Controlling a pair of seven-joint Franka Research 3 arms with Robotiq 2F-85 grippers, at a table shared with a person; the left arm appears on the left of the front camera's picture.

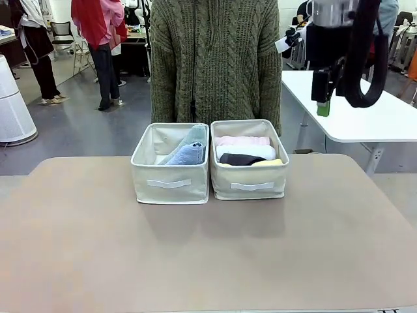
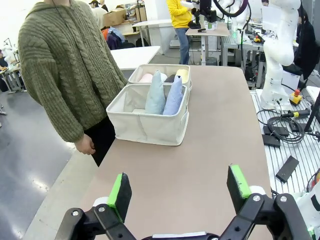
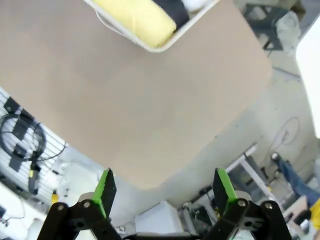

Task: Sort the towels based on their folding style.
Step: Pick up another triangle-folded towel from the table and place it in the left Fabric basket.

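Two cone-folded towels, light blue (image 1: 187,155) and grey-blue (image 1: 195,135), stand in the left beige bin (image 1: 171,183). They show again as light blue (image 2: 174,96) and grey-blue (image 2: 155,93) in the left wrist view. The right bin (image 1: 251,185) holds rolled towels: pink (image 1: 242,140), white (image 1: 246,151), dark grey (image 1: 240,160) and pale yellow (image 1: 268,163). My left gripper (image 2: 179,187) is open over the near table, well short of the bins. My right gripper (image 1: 324,109) hangs high at the right, open (image 3: 165,186) and holding nothing, with the yellow roll (image 3: 137,17) far below it.
A person in a green knitted sweater (image 1: 215,59) stands right behind the bins, one hand (image 2: 86,145) hanging by the table edge. The beige table (image 1: 208,254) is bare in front of the bins. A white table (image 1: 365,111) stands at the back right.
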